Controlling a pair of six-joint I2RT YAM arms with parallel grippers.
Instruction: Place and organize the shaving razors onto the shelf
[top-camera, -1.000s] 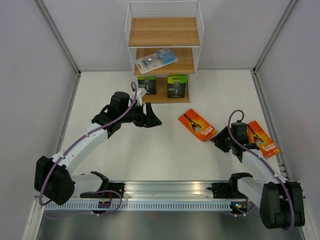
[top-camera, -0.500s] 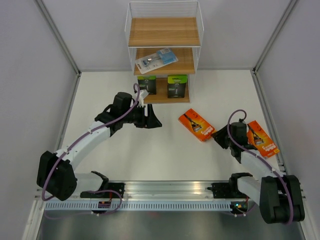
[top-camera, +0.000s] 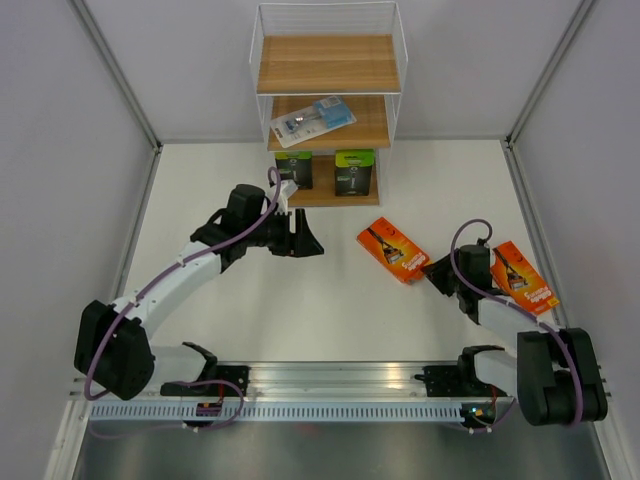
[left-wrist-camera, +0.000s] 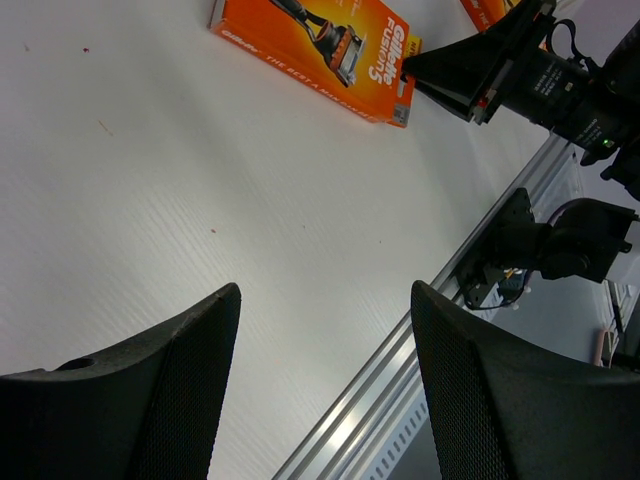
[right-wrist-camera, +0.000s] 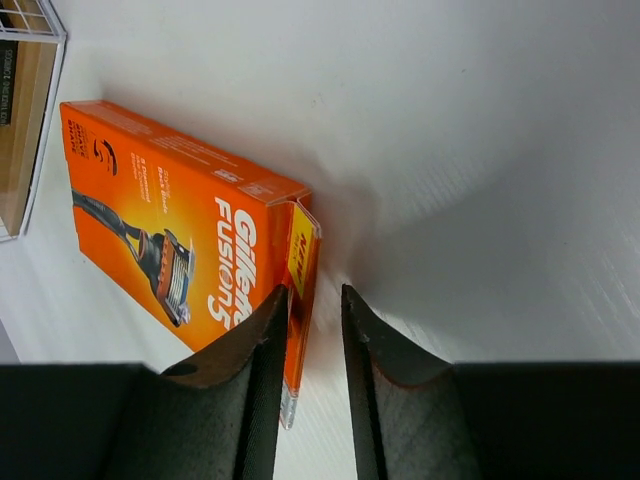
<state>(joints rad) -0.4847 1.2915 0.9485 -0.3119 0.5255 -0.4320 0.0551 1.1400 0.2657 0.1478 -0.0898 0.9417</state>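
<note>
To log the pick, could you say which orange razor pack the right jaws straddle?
The flat orange pack nearer the wooden shelf, its end flap between the jaws; the other lies by the wall.

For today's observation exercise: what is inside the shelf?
In the shelf: top board bare; blister pack on the middle; left black pack and right black pack on the bottom. Upper boards hide the lower boards' backs.

Left arm (top-camera: 170, 283) and right arm (top-camera: 502, 316) were the same build: white links, bulky black joint housings. A purple cable (top-camera: 270, 190) ran along each and looped free near the wrist. Left gripper (left-wrist-camera: 325, 300) had broad matte-black fingers (left-wrist-camera: 185, 395) with a fine mesh texture. Right gripper (right-wrist-camera: 313, 295) matched, with fingers tapered to thin tips.
</note>
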